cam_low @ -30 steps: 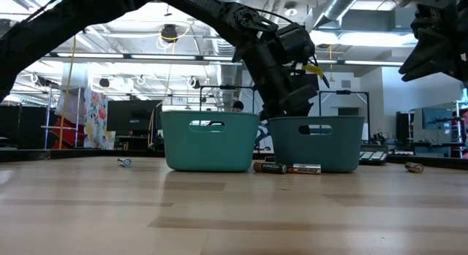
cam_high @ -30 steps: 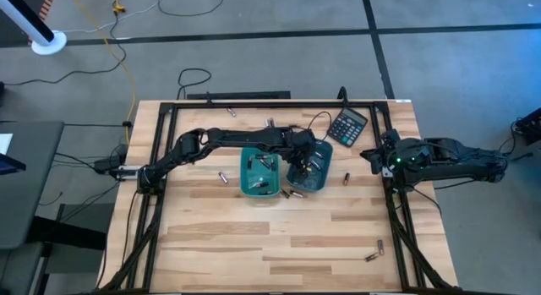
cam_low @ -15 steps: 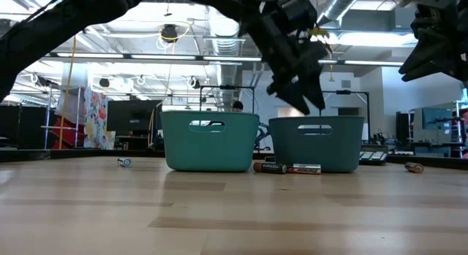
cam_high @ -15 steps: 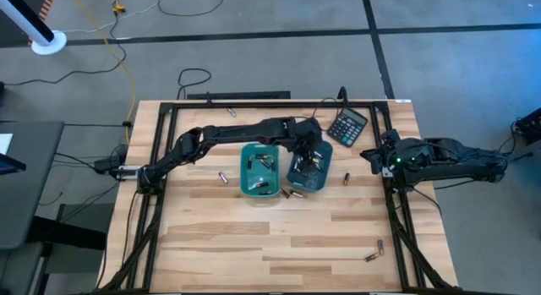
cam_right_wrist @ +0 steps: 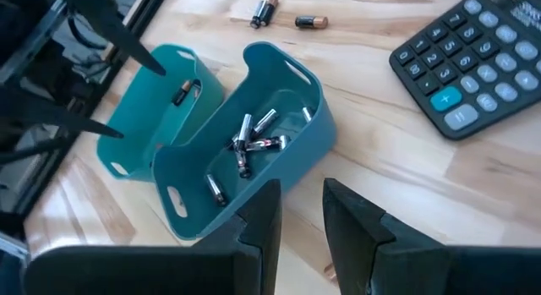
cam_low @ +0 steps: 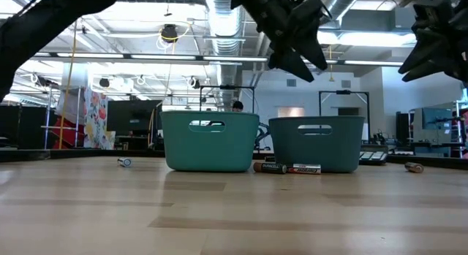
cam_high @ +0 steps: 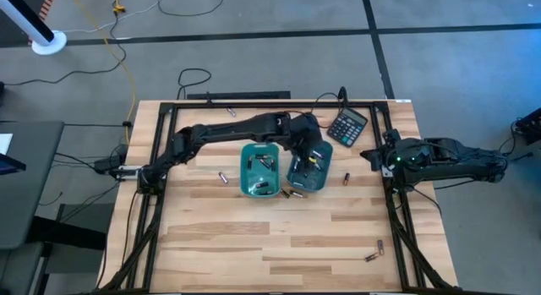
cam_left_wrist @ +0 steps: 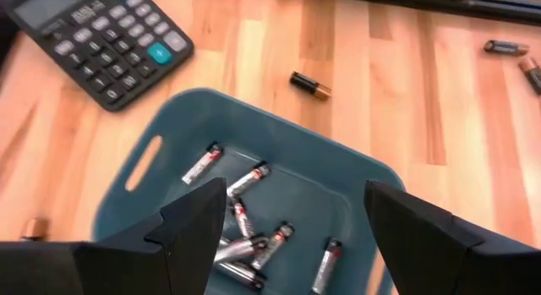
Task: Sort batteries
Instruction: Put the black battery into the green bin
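Since a second before, the left gripper (cam_low: 296,43) had risen out of the darker teal tray (cam_high: 308,170) and now hung above it, jaws spread wide and empty — the left wrist view showed only open air between its fingers (cam_left_wrist: 194,236). Nothing else on the table had shifted.

Below it, the batteries (cam_left_wrist: 249,236) lay in a loose heap on the darker tray's floor: slim silvery cylinders with dark bands and red marks. The lighter teal tray (cam_high: 259,170) stood just beside, touching or nearly so, and held a few more batteries (cam_high: 262,172), some dark with a coppery end.

Others lay loose on the wooden table (cam_high: 254,244) — two end to end (cam_low: 287,168) against the front of the darker tray, one dark with a coppery tip (cam_left_wrist: 309,84) behind it, one (cam_high: 346,177) to its right, one (cam_high: 223,177) left of the lighter tray, and a pair (cam_high: 374,251) well apart near the front right corner.

A black calculator (cam_high: 347,126) sat at the back right. At the table's right edge the right gripper (cam_high: 372,154) waited with its jaws narrowly parted, holding nothing.
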`<state>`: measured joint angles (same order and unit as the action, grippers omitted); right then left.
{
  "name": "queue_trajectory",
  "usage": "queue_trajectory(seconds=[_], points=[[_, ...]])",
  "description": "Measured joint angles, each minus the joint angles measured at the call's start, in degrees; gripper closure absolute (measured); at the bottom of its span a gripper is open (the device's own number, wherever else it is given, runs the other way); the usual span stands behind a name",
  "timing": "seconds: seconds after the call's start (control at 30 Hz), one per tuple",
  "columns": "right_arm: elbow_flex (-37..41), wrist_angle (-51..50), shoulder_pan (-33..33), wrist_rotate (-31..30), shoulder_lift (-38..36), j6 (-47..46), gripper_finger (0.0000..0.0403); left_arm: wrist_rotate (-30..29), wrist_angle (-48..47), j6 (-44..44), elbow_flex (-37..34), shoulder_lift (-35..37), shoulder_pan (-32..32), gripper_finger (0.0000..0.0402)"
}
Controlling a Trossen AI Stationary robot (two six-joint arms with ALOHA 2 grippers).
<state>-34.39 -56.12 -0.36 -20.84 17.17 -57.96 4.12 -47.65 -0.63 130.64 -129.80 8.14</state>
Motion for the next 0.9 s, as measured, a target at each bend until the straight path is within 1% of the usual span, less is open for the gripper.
queue_trajectory(seconds=[0.1,0.2,0.27,0.37,0.53,0.63,0.7,0.8,0.9], points=[[0.0,0.0,0.0,0.0,0.0,-1.8,0.0294,-0.3,2.8,-0.2,-4.0,2.3,0.1,0.0125],[0.0,0.0,0.0,0.0,0.0,-2.0,0.0294,-0.3,7.6,-0.2,-10.3,6.0,0.1,0.0125],[0.0,0.0,0.0,0.0,0.0,-3.1,0.0294,-0.3,11.7,-0.1,-16.0,8.9,0.1,0.0125],[0.0,0.0,-0.1,0.0,0.0,-7.2,0.0294,-0.3,18.4,0.8,-25.8,14.2,0.4,0.0125],[0.0,0.0,-0.1,0.0,1.6,-13.3,0.0301,-1.0,31.3,2.2,-42.9,24.9,1.3,0.0125],[0.0,0.0,-0.1,0.0,5.0,-16.6,0.0312,-3.7,36.8,2.7,-53.0,31.3,2.2,0.0125],[0.0,0.1,-0.1,0.3,8.6,-19.2,0.0321,-5.6,39.7,2.9,-59.1,35.5,3.3,0.0125],[0.0,0.1,-0.1,3.0,14.9,-22.8,0.0332,-8.4,42.0,3.6,-66.4,41.9,5.3,0.0125],[0.0,0.0,0.0,6.0,20.8,-27.4,0.0336,-9.5,42.2,4.6,-71.9,47.2,7.7,0.0125]])
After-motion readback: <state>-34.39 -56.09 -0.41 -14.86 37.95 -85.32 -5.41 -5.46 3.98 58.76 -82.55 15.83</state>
